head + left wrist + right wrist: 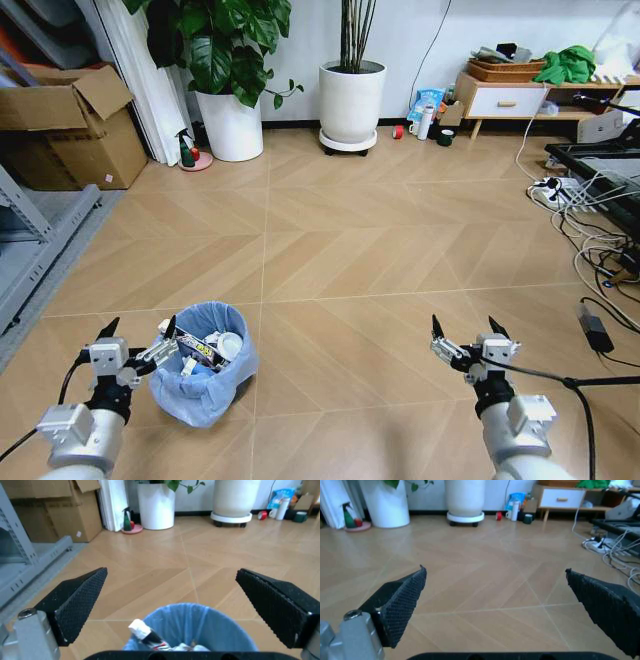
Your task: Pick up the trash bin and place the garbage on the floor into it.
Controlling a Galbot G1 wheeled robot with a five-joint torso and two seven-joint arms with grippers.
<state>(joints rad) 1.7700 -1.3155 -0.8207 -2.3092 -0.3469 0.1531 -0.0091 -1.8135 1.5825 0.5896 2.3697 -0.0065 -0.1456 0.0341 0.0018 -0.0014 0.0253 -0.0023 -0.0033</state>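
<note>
The trash bin (203, 376) stands upright on the floor (340, 250), a small round bin lined with a crinkled light-blue plastic bag whose edge folds out over the rim. Inside it lies the garbage (212, 348): crumpled white paper, a small white round lid and a dark printed wrapper, piled near the top. The floor is light tan herringbone planks.
</note>
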